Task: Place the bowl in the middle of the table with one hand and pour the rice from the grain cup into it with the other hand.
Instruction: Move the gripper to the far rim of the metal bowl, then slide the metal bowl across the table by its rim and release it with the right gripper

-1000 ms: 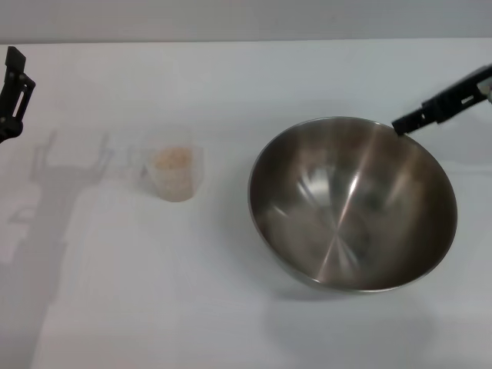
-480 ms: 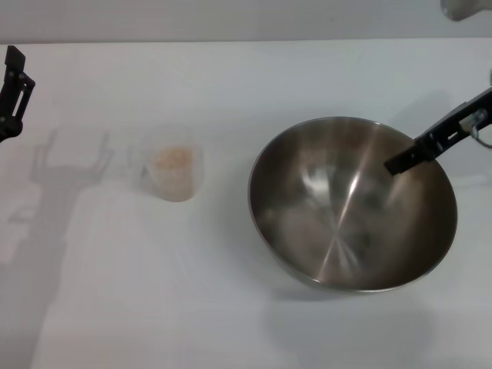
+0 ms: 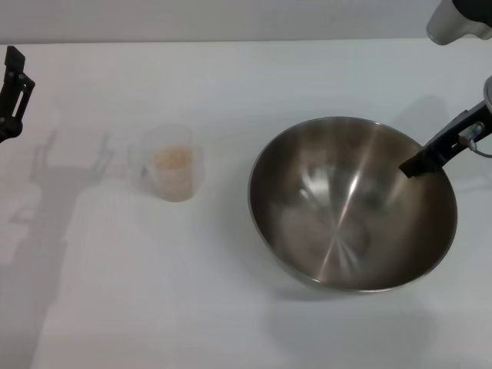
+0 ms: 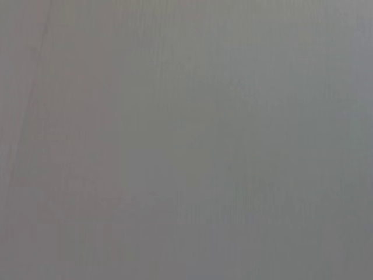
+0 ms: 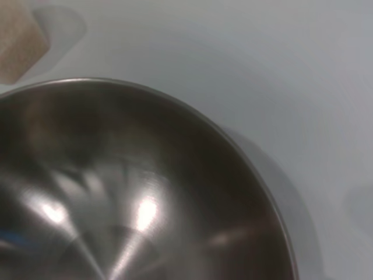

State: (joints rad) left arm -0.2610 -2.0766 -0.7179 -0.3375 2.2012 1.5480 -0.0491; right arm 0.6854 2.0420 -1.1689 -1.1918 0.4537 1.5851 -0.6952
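The steel bowl [image 3: 352, 203] stands on the white table [image 3: 231, 84], right of the middle. In the right wrist view its inside [image 5: 116, 192] fills most of the picture. The clear grain cup [image 3: 172, 172] with rice [image 3: 171, 158] in it stands upright to the left of the bowl, apart from it. A corner of the cup shows in the right wrist view [image 5: 17, 35]. My right gripper [image 3: 430, 155] hangs over the bowl's right rim, with one black finger showing. My left gripper [image 3: 13, 86] is at the far left edge, away from the cup, with nothing in it.
The left arm's shadow [image 3: 61, 184] lies on the table left of the cup. The silver right arm [image 3: 457, 19] shows at the top right corner. The left wrist view shows only a plain grey surface.
My right gripper has moved from the bowl's far rim down over the bowl, then right to its right rim. The bowl, the cup and the left gripper have not moved.
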